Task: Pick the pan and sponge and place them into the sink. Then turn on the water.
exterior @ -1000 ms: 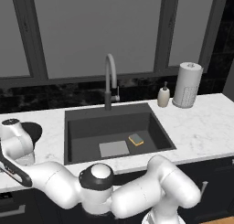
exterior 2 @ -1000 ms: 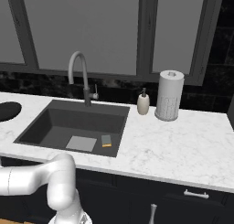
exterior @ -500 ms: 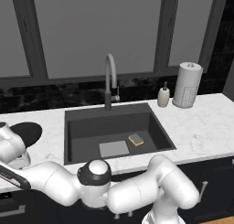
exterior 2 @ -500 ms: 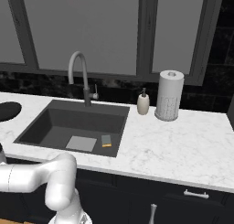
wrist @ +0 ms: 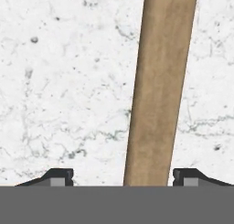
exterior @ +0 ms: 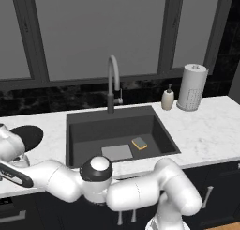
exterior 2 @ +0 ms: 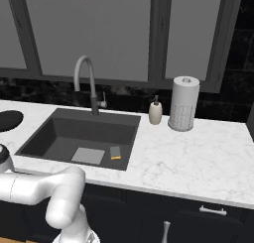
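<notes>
The pan's light wooden handle (wrist: 160, 86) runs up between my gripper's (wrist: 123, 178) two dark tips on the white marble counter. There is a gap on each side of the handle, so the jaws stand open around it. The pan's round black bowl (exterior: 26, 137) lies on the counter left of the sink (exterior: 93, 123), just beyond my white hand (exterior: 10, 149). It also appears at the left edge (exterior 2: 9, 119) of the right base view. The yellow sponge (exterior: 139, 143) (exterior 2: 115, 152) lies on the sink floor beside the pale drain plate (exterior: 117, 152). No water runs from the grey arched faucet (exterior: 112, 81) behind the basin.
A soap bottle (exterior: 167, 99) and a paper towel roll (exterior: 192, 87) stand at the back right of the counter. Bare marble (exterior 2: 198, 152) stretches right of the sink. My own arm (exterior: 117, 191) lies along the counter's front edge below the basin.
My hand has shifted a little at the left edge, down beside the pan. The sponge, pan and faucet have not moved.
</notes>
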